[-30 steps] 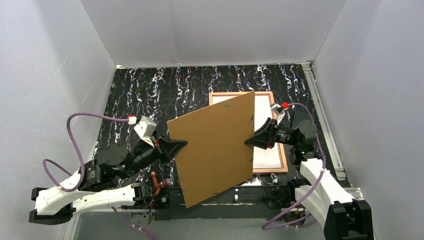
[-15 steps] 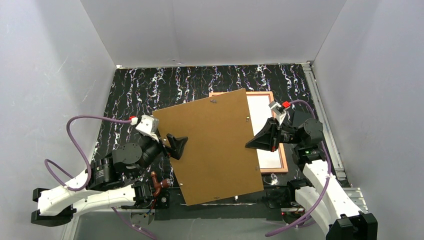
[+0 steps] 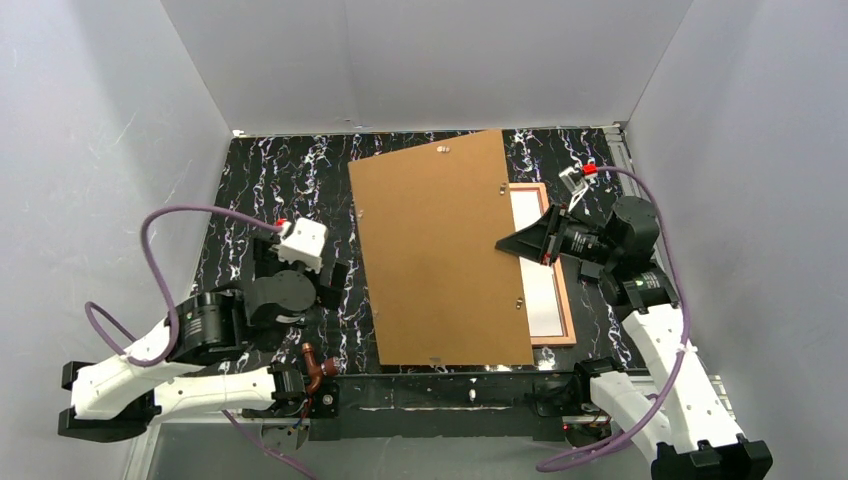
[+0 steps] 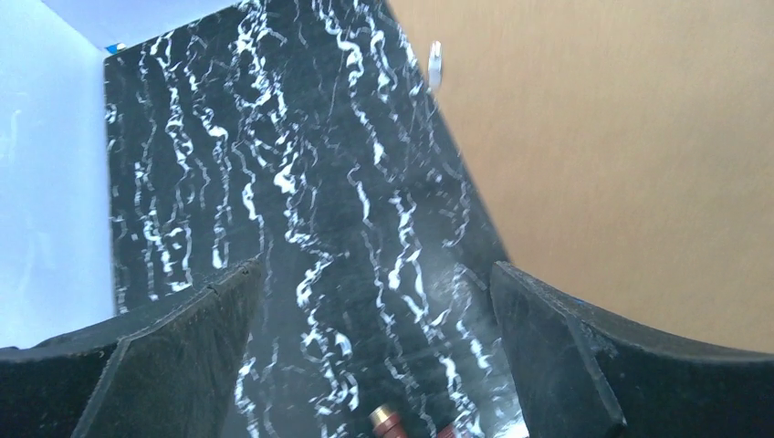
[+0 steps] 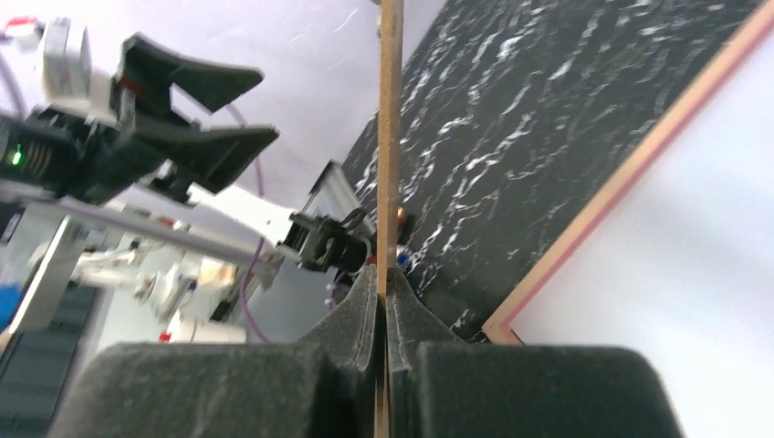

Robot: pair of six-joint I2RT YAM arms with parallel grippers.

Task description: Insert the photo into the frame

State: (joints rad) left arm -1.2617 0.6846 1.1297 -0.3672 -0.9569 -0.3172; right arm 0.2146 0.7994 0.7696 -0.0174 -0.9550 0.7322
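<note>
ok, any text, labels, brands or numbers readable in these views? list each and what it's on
No text is readable in any view.
Flat brown backing board: plain, no print.
Thin copper-orange rectangular frame: no label.
White sheet lying in the frame: blank on the side that shows.
Black white-veined tabletop: pattern only.
White box on the left wrist: any marking is too small to tell.
</note>
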